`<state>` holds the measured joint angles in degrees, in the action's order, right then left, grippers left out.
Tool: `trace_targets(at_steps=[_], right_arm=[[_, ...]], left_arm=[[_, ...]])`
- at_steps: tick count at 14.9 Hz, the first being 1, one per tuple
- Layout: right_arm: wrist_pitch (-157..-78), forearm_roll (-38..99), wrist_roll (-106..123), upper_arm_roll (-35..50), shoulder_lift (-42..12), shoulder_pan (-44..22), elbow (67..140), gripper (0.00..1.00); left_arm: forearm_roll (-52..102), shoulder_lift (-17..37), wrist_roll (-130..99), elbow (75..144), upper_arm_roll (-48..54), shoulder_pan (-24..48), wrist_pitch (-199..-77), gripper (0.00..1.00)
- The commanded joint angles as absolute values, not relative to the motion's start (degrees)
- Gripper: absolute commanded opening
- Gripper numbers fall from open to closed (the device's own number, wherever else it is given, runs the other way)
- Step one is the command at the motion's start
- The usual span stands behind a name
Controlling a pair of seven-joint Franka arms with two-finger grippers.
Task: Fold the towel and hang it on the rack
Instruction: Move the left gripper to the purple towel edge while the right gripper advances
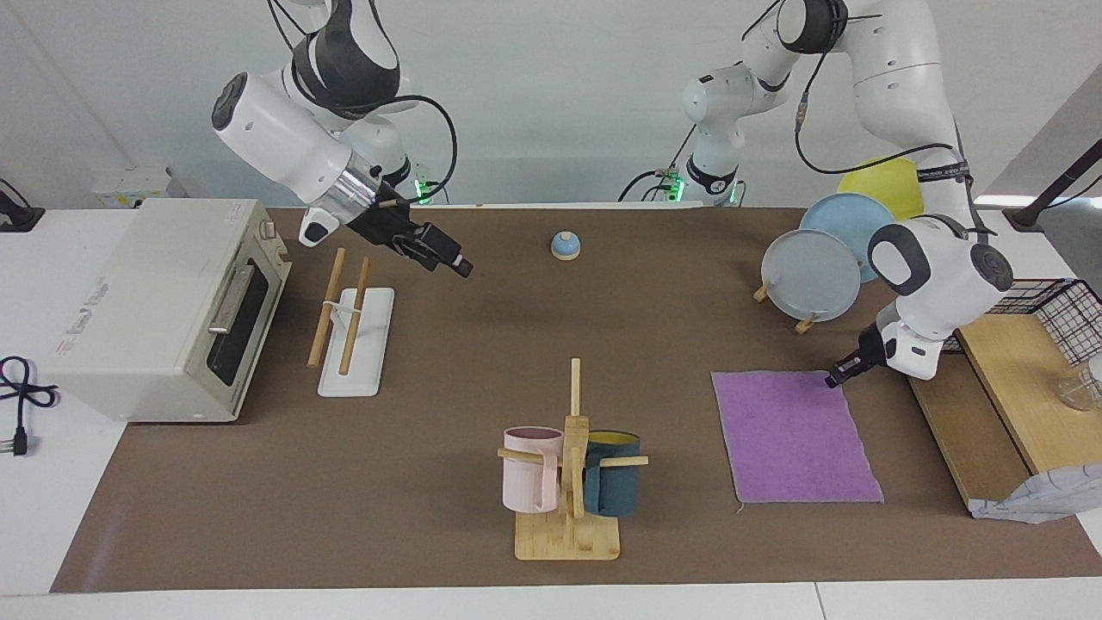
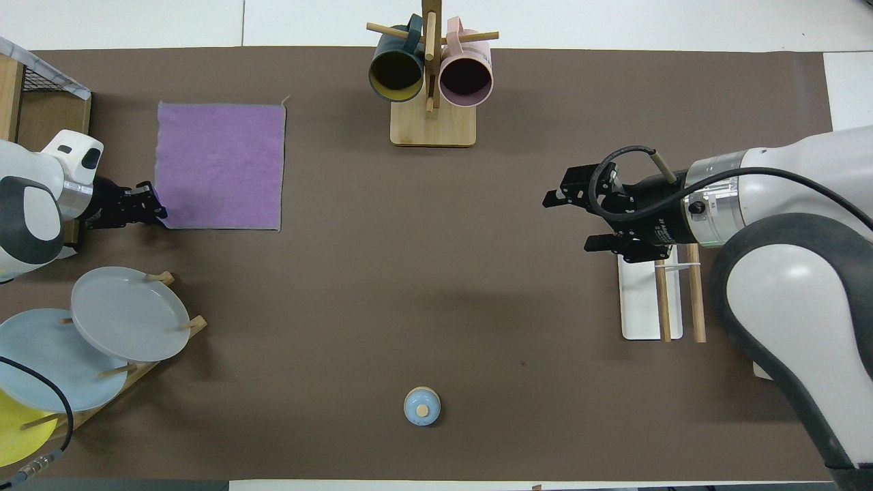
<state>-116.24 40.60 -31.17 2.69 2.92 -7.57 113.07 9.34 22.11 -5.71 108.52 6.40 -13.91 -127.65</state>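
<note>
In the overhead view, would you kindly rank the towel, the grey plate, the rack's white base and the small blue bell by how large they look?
1. Towel, clearly largest.
2. Grey plate.
3. Rack's white base; partly hidden by the right arm, so its place against the plate is unsure.
4. Blue bell, smallest.
</note>
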Motion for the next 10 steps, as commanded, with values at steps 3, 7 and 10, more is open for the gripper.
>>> trace_targets(at_steps=[3, 7, 10], right_arm=[[-120.49, 46.82, -36.82, 3.08, 2.82, -8.61, 114.95, 1.0], [-126.38, 49.03, -37.96, 3.08, 2.55, -11.16, 117.25, 1.0], [-128.84, 51.06, -39.55, 3.08, 2.46, -12.56, 117.68, 1.0]], left_arm=[[10.02, 21.8, -5.19, 108.55, 6.68, -14.5, -126.56, 0.0], [9.41, 19.7, -3.61, 105.83, 7.03, -12.93, -122.62, 0.0], [-0.74, 15.92, -1.33, 104.07, 7.29, -4.17, -119.53, 0.0]])
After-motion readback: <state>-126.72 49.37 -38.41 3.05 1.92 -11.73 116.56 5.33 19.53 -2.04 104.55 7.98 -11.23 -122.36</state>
